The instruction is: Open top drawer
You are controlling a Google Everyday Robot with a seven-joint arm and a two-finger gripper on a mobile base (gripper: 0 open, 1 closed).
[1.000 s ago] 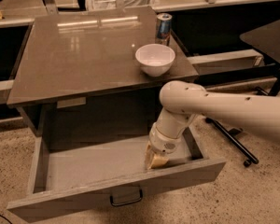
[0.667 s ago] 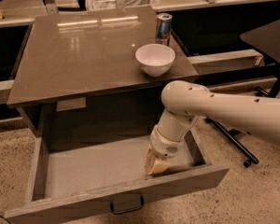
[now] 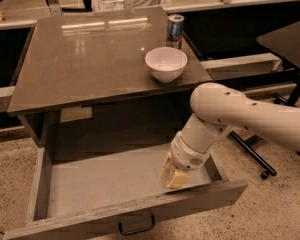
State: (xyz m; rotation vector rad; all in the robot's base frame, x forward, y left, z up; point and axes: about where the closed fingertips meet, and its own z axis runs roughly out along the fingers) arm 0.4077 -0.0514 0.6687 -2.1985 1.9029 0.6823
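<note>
The top drawer (image 3: 110, 181) stands pulled well out from under the desk (image 3: 90, 59), its grey floor bare and open to view. Its front panel runs along the bottom of the view, the right end a little higher than the left. The small black loop handle (image 3: 136, 226) hangs at the centre of that panel, on its outer face, and nothing touches it.

My fingers (image 3: 176, 176) are down inside the drawer, at its right end, just behind the front panel and close against its inner face. They show as one tan block with no gap to be seen between them, but they are partly open and hold nothing. My wrist rises from them at a slant, and my white arm (image 3: 240, 116) bends at a rounded joint just off the desk's front right corner, then runs off to the right edge of the view.

On the desk top a white bowl (image 3: 166, 64) sits near the right front corner, upright. Just behind it, near the right edge, stands a drinks can (image 3: 175, 30) with a blue body; bowl and can are close, but I cannot tell if they touch. A pale label (image 3: 76, 114) is stuck under the desk top, above the drawer opening on the left side. The floor (image 3: 10, 169) is speckled stone. To the right a dark table (image 3: 290, 39) stands apart from the desk.
</note>
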